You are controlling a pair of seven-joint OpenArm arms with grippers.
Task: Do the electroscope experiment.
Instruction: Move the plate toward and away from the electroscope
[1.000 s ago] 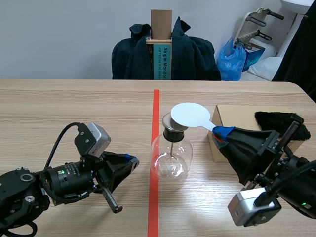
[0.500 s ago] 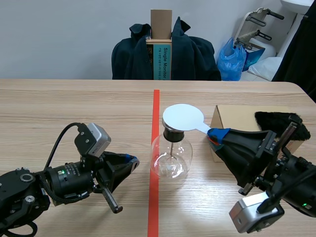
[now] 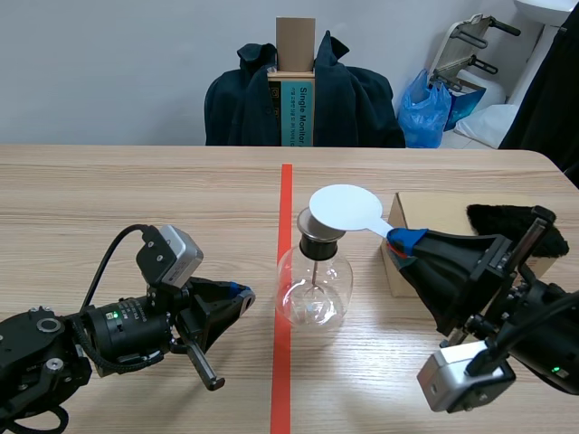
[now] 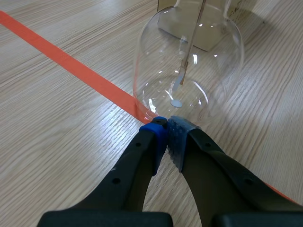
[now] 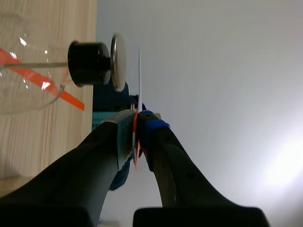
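Note:
The electroscope (image 3: 313,276) is a clear glass flask with a black stopper and a metal disc (image 3: 314,222) on top, standing just right of the red tape line. Inside it a thin rod with a small leaf (image 4: 180,81) hangs down. My right gripper (image 3: 404,243) is shut on the handle of a white round paddle (image 3: 346,210), whose disc hovers flat just above the metal disc (image 5: 118,62). In the right wrist view the paddle (image 5: 139,80) shows edge-on between the fingers. My left gripper (image 4: 166,135) hangs low over the table, shut on nothing, its tips close to the flask's base.
A cardboard box (image 3: 445,220) stands right of the flask with a black fur piece (image 3: 512,223) on it. A chair draped with a dark jacket (image 3: 303,95) and an upright carton sit beyond the table's far edge. A blue bag (image 3: 426,110) lies at the back right.
The right gripper swung the paddle left over the flask top half a second ago, then back a little to the right. The left arm has not moved.

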